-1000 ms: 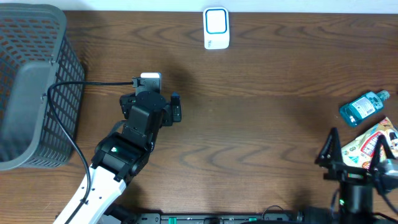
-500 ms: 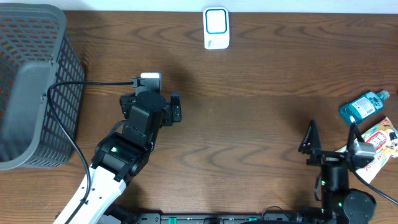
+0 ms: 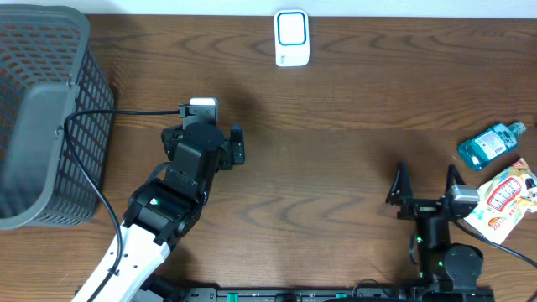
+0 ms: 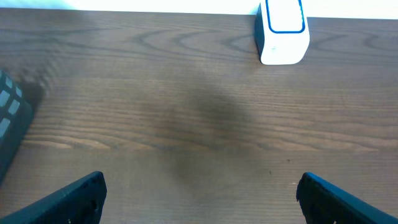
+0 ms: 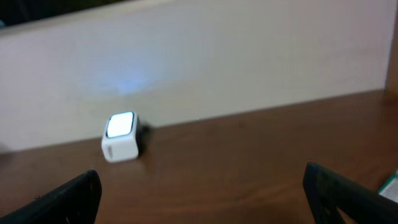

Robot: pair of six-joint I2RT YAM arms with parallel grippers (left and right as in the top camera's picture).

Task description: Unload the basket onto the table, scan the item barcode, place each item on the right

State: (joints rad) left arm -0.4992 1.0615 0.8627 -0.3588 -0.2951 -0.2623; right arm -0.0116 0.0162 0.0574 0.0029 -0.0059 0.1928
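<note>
Grey mesh basket at the far-left edge, black cable trailing past its rim, brown wood-grain surface.

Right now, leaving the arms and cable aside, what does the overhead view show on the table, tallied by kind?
grey mesh basket: 1
white scanner: 1
blue bottle: 1
snack packet: 1
Total: 4
</note>
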